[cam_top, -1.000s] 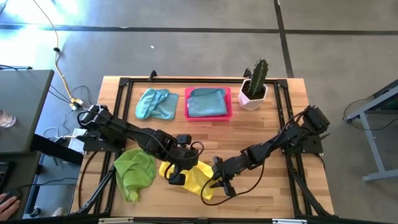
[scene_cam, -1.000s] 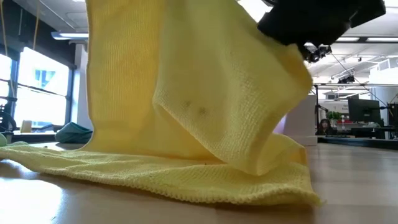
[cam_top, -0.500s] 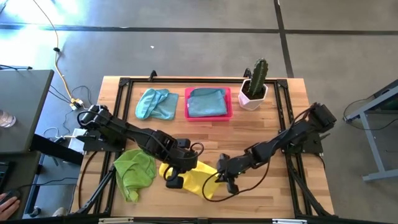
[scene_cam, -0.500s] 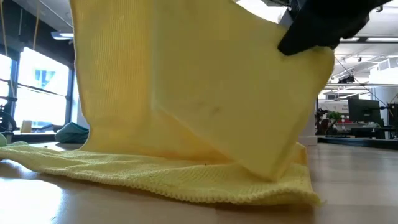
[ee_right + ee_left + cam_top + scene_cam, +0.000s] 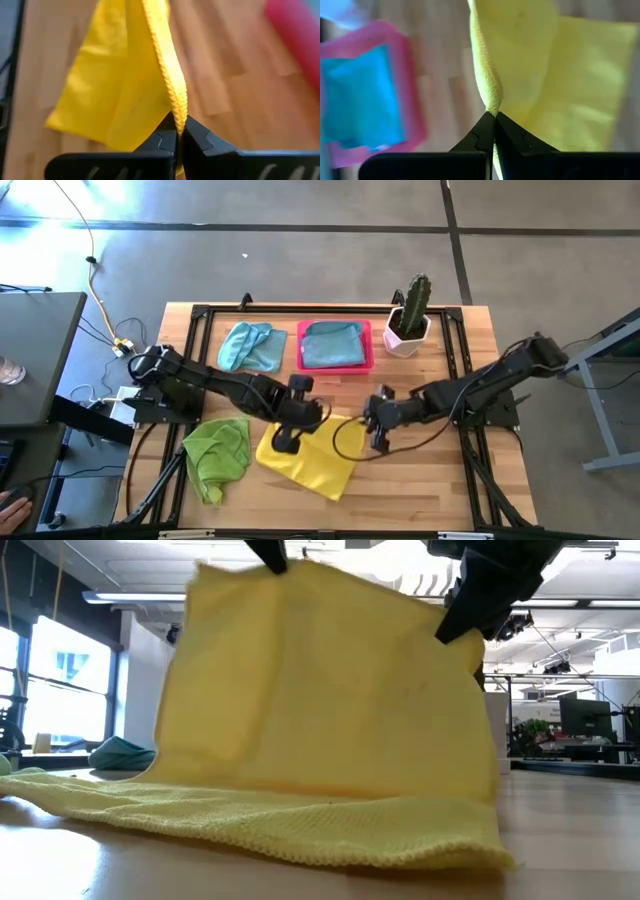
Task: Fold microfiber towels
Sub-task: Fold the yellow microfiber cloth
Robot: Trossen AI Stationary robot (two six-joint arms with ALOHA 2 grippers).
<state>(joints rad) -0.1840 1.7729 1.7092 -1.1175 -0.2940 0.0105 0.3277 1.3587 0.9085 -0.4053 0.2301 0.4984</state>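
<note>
1. The left gripper (image 5: 296, 412) pinches one edge of the yellow towel (image 5: 310, 462).
2. The right gripper (image 5: 377, 418) pinches the same edge, across from the left one.
3. The edge runs straight between them, lifted up.
4. The rest of the towel hangs down and lies on the table (image 5: 440, 480), nearer the front than both grippers.

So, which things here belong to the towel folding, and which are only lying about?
Job: yellow microfiber towel, held by left gripper and right gripper; lime green towel; light blue towels.
Lying about: pink tray, potted cactus.
</note>
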